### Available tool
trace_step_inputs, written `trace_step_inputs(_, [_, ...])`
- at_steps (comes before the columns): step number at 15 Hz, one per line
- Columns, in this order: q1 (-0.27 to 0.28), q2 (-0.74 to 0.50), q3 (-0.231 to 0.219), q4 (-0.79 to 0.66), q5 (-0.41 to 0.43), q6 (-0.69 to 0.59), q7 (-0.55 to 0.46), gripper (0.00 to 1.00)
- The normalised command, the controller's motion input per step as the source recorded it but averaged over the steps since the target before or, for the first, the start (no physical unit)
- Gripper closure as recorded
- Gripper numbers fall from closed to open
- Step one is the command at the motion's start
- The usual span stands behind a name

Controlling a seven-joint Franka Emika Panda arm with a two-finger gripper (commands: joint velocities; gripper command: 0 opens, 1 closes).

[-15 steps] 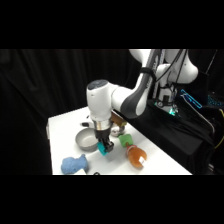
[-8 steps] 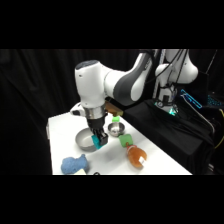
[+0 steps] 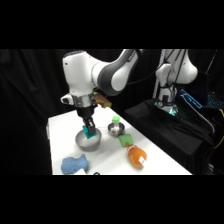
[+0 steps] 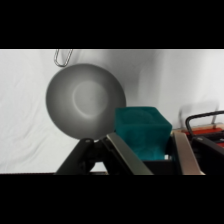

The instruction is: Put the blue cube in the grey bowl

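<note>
My gripper (image 3: 90, 131) hangs just above the grey bowl (image 3: 88, 142), shut on the small teal-blue cube (image 3: 90, 132). In the wrist view the cube (image 4: 142, 131) sits between my two fingers (image 4: 184, 152), its top and front faces showing. The grey bowl (image 4: 82, 101) lies below and to the upper left of the cube there, round and with nothing inside. The cube overlaps the bowl's right rim in that view.
A small shiny metal bowl (image 3: 116, 128) with a green block (image 3: 115, 120) behind it stands right of the grey bowl. A green piece (image 3: 124, 139) and an orange object (image 3: 136, 155) lie toward the front right. A pale-blue plush lump (image 3: 73, 164) sits front left. A metal loop (image 4: 63, 56) lies beyond the bowl.
The arm has lifted the cube and moved it a short way sideways, from beside the grey bowl to a spot over the grey bowl.
</note>
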Motion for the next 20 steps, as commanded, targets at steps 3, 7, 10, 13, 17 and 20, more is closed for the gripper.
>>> trace_step_inputs(3, [-0.099,0.1,-0.037,0.17,0.14,-0.05,-0.03,0.76])
trace_step_inputs(7, [-0.08,0.19,-0.023,0.2,0.152,0.03,-0.02,0.76])
trace_step_inputs(10, [-0.05,0.23,0.0,0.2,0.152,0.14,-0.02,0.76])
trace_step_inputs(13, [-0.029,0.21,-0.007,0.19,0.126,0.14,-0.01,0.76])
trace_step_inputs(17, [-0.022,0.15,-0.004,0.17,0.119,0.08,-0.01,0.26])
trace_step_inputs(20, [-0.021,0.1,-0.003,0.15,0.115,0.08,-0.02,0.11])
